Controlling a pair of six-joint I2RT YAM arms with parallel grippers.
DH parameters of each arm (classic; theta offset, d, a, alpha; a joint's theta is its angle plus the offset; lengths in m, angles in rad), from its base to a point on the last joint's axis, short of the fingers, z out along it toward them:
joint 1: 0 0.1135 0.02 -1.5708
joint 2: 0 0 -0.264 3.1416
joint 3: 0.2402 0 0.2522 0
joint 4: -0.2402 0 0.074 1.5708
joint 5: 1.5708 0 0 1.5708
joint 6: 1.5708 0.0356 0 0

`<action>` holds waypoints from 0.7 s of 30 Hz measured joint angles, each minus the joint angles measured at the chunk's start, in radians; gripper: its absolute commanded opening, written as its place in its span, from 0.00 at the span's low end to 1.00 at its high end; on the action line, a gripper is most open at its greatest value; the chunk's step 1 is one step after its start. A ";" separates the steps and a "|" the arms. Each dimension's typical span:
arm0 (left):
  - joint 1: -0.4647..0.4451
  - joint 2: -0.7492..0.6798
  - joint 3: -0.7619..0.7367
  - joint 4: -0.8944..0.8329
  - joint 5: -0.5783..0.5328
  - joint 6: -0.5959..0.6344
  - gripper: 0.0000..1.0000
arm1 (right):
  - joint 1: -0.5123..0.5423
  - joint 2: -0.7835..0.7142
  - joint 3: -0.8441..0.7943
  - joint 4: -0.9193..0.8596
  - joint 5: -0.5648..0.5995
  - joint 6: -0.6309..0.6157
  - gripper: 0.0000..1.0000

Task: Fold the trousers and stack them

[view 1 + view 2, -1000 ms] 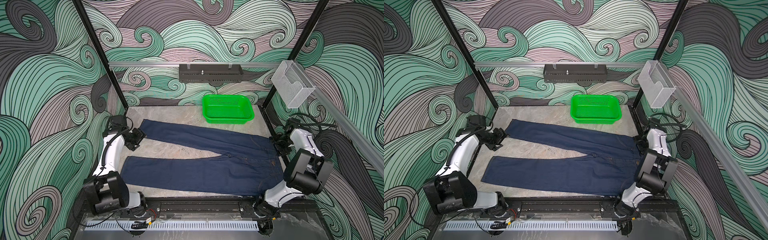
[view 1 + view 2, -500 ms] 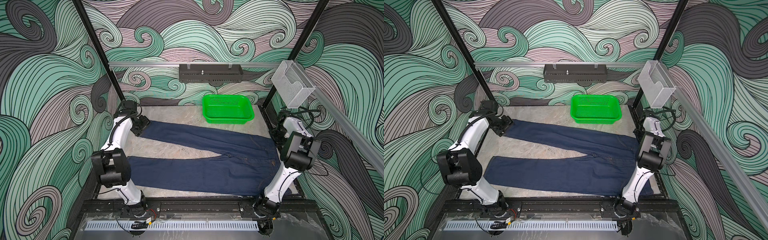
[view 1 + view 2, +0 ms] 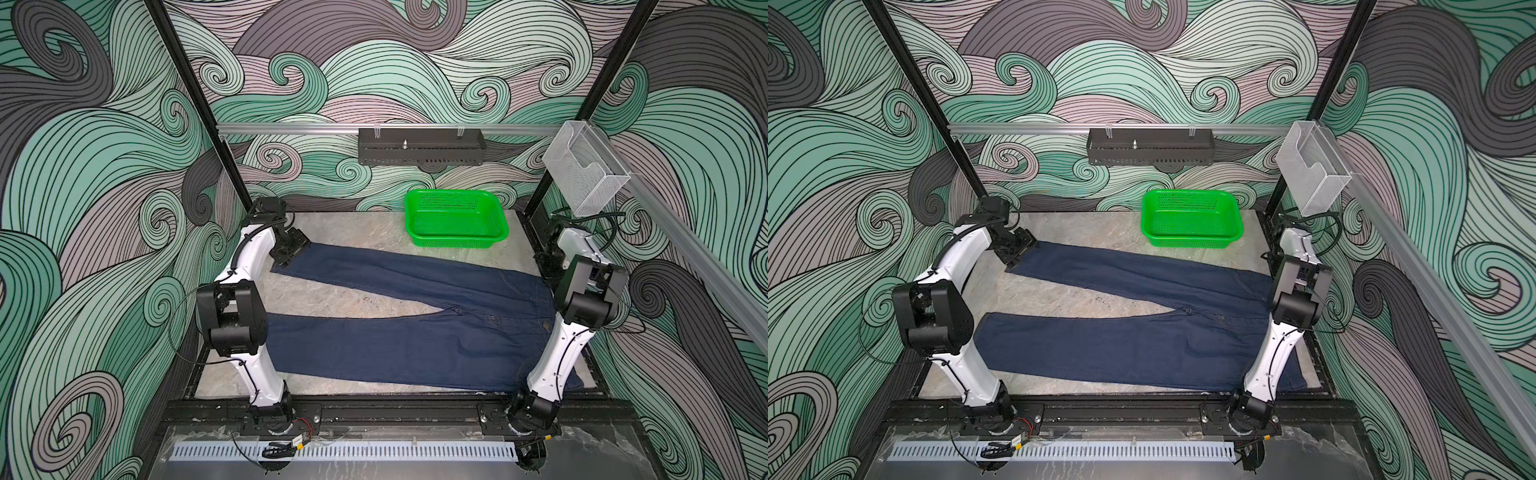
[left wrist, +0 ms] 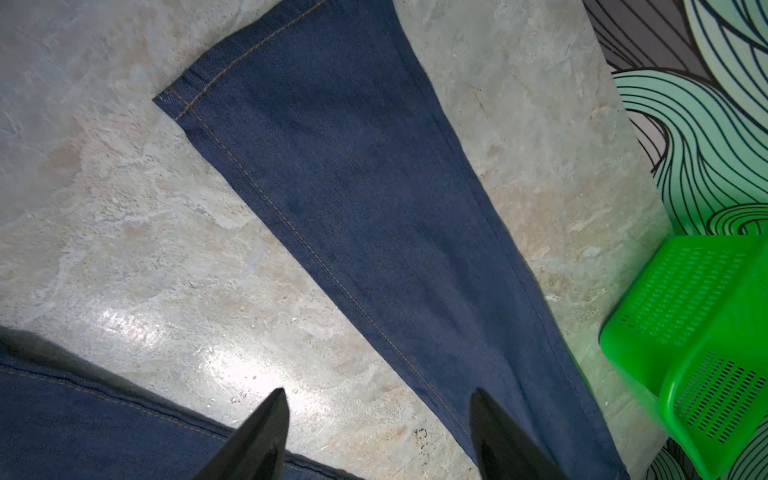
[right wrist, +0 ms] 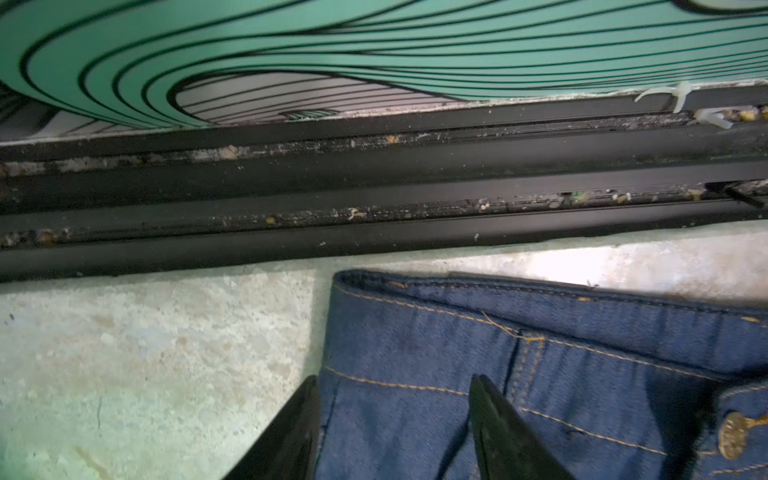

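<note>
Right wrist view, trousers (image 5: 436,353) waistband corner between parted right fingers (image 5: 505,440)

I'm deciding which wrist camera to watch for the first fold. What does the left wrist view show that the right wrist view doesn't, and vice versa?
Only left wrist: a leg hem lying flat, part of the other leg, the green basket. Only right wrist: the waistband corner, a metal button, the black frame rail. Both: the trousers in navy denim with tan stitching, the marbled table, black jaws standing apart.
</note>
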State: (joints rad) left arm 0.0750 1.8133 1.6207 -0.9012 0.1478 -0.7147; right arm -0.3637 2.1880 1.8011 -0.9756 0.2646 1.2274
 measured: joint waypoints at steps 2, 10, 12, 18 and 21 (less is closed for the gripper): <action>0.000 0.005 0.013 -0.001 -0.006 0.001 0.71 | 0.002 0.024 0.023 -0.010 0.007 0.014 0.58; 0.000 0.019 0.042 -0.002 -0.012 0.011 0.71 | 0.008 0.117 0.107 -0.065 0.037 0.050 0.59; 0.000 0.028 0.049 -0.004 -0.015 0.015 0.71 | 0.008 0.139 0.137 -0.089 0.047 0.058 0.59; 0.000 0.035 0.057 -0.008 -0.026 0.023 0.71 | 0.013 0.198 0.223 -0.136 0.069 0.083 0.60; 0.000 0.038 0.073 -0.015 -0.031 0.027 0.72 | 0.017 0.214 0.250 -0.150 0.072 0.090 0.60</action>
State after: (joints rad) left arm 0.0750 1.8511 1.6939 -0.9161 0.1165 -0.6880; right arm -0.3470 2.4023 2.0514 -1.1259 0.3367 1.3178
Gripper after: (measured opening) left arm 0.714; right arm 0.599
